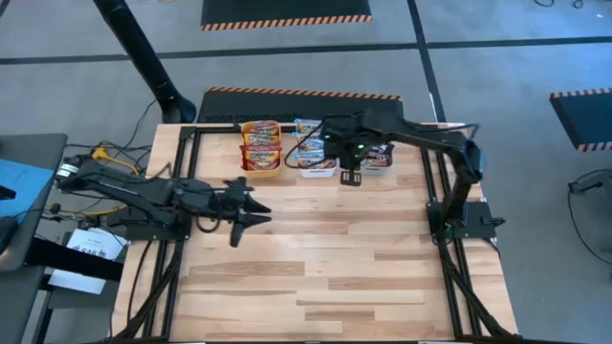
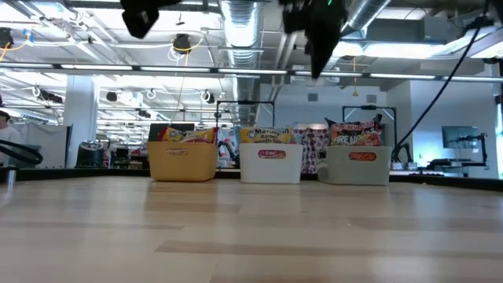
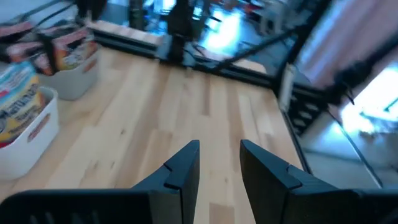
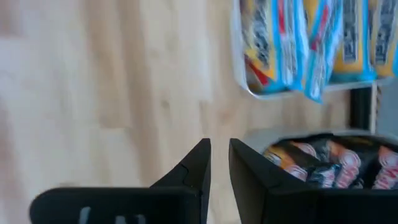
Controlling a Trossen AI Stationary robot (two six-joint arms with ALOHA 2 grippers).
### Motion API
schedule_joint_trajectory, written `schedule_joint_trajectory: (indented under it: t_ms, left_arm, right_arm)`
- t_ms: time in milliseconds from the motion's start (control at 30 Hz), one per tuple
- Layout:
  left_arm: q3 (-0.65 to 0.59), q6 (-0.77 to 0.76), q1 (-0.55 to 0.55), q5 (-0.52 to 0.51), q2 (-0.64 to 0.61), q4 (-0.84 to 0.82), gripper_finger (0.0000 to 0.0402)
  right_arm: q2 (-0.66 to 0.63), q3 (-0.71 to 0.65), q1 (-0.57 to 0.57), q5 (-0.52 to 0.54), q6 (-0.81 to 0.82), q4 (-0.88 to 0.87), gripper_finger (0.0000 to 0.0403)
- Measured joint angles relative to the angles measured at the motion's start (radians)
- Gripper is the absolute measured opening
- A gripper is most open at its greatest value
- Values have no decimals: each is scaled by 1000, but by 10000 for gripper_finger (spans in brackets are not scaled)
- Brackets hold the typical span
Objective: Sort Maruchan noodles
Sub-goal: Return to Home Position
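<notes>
The pale wooden counter (image 1: 316,258) stands on a grey floor (image 1: 497,96). Beyond the counter's far edge lies a black hazard-striped mat (image 1: 285,11); above the counter run silver ducts (image 2: 244,23) and bright ceiling lights (image 2: 409,51).

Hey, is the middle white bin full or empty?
Full. In the low view noodle packets stick up above the rim of the white bin; seen from above, they fill it.
</notes>
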Motion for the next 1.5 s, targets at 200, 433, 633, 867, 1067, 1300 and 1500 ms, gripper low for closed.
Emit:
schedule_joint_trajectory:
  t_ms: [200,433,633,867,1067,1300,1500]
  left_arm:
    - [-2,79,-34,70,-122,-100,102]
    - [-117,164,-92,68,-227,-24,102]
    - [-264,173,-105,67,-295,100,102]
    - [-369,235,-105,100,-345,146,102]
    - [-458,235,-105,100,-391,192,103]
    - [-559,219,-105,107,-475,214,103]
    - [-646,218,-105,118,-557,253,103]
  right_arm:
    - [-220,-33,50,-60,14,136,82]
    - [-532,-277,165,-60,99,407,82]
    - [-747,-553,272,-59,109,633,82]
    - [-927,-885,337,-58,155,863,81]
    - [-1019,-1106,374,-57,201,1004,81]
    - [-1080,-1299,410,-57,214,1207,81]
    - [-1123,-1427,419,-56,278,1331,82]
